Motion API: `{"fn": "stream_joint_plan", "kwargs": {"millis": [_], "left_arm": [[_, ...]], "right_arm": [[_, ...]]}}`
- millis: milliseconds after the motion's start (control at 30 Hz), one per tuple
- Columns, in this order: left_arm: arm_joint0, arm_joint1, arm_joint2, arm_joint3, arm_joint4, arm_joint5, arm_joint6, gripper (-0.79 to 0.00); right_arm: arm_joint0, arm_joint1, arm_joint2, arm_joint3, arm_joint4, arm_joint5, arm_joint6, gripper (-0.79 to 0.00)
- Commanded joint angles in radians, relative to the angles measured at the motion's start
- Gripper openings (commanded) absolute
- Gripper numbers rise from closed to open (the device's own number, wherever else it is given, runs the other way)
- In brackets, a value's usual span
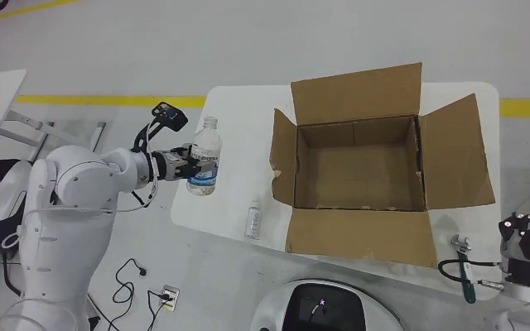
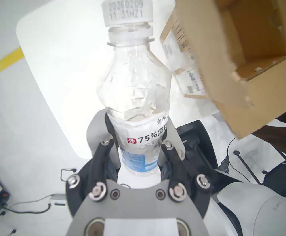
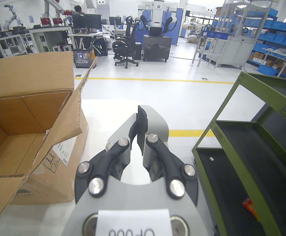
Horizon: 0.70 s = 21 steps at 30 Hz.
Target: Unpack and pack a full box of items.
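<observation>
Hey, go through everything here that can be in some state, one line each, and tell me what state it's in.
cardboard box: open, all four flaps folded out, nothing seen inside.
large clear bottle: capped, tipped well over, held around its label.
small bottle: lying on its side on the table, beside the box.
left gripper: shut on the large clear bottle.
right gripper: shut, holding nothing.

You have pale glossy floor (image 1: 124,50), yellow line (image 1: 108,100) running past far side of white round-cornered table (image 1: 240,107). Power strip (image 1: 168,295) and loose cables (image 1: 124,285) on floor off table's near left corner. Green cart (image 3: 234,123) near table's right end. Look beyond: black office chairs (image 3: 125,51), desks with monitors (image 3: 86,21), blue partitions (image 3: 173,29), shelving with blue bins (image 3: 263,22). Light bright, even.
</observation>
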State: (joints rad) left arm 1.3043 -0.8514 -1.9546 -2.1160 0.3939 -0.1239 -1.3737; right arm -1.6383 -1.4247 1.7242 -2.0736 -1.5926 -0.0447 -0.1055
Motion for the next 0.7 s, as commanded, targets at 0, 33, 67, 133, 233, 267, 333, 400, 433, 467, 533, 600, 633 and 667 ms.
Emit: {"fn": "stream_joint_plan", "kwargs": {"millis": [0,33,67,133,233,267,333,400,433,467,533,600,633,667], "left_arm": [[-0.006,0.002,-0.023,-0.046,-0.001,0.034,0.021,-0.785],[-0.008,0.003,-0.029,-0.064,-0.006,0.051,0.025,-0.785],[-0.01,0.004,-0.034,-0.081,-0.01,0.067,0.027,-0.785],[-0.011,0.005,-0.035,-0.086,-0.012,0.072,0.027,-0.785],[-0.011,0.005,-0.035,-0.086,-0.012,0.072,0.027,-0.785],[-0.011,0.005,-0.035,-0.086,-0.012,0.072,0.027,-0.785],[-0.011,0.005,-0.035,-0.086,-0.012,0.072,0.027,-0.785],[-0.011,0.005,-0.035,-0.086,-0.012,0.072,0.027,-0.785],[-0.011,0.005,-0.035,-0.086,-0.012,0.072,0.027,-0.785],[-0.011,0.005,-0.035,-0.086,-0.012,0.072,0.027,-0.785],[-0.011,0.005,-0.035,-0.086,-0.012,0.072,0.027,-0.785],[-0.011,0.005,-0.035,-0.086,-0.012,0.072,0.027,-0.785],[-0.011,0.005,-0.035,-0.086,-0.012,0.072,0.027,-0.785],[-0.011,0.005,-0.035,-0.086,-0.012,0.072,0.027,-0.785]], "right_arm": [[0.0,0.0,0.0,0.0,0.0,0.0,0.0,-0.785],[0.0,0.0,0.0,0.0,0.0,0.0,0.0,-0.785],[0.0,0.0,0.0,0.0,0.0,0.0,0.0,-0.785],[0.0,0.0,0.0,0.0,0.0,0.0,0.0,-0.785],[0.0,0.0,0.0,0.0,0.0,0.0,0.0,-0.785],[0.0,0.0,0.0,0.0,0.0,0.0,0.0,-0.785],[0.0,0.0,0.0,0.0,0.0,0.0,0.0,-0.785],[0.0,0.0,0.0,0.0,0.0,0.0,0.0,-0.785],[0.0,0.0,0.0,0.0,0.0,0.0,0.0,-0.785],[0.0,0.0,0.0,0.0,0.0,0.0,0.0,-0.785],[0.0,0.0,0.0,0.0,0.0,0.0,0.0,-0.785],[0.0,0.0,0.0,0.0,0.0,0.0,0.0,-0.785],[0.0,0.0,0.0,0.0,0.0,0.0,0.0,-0.785],[0.0,0.0,0.0,0.0,0.0,0.0,0.0,-0.785]]}}
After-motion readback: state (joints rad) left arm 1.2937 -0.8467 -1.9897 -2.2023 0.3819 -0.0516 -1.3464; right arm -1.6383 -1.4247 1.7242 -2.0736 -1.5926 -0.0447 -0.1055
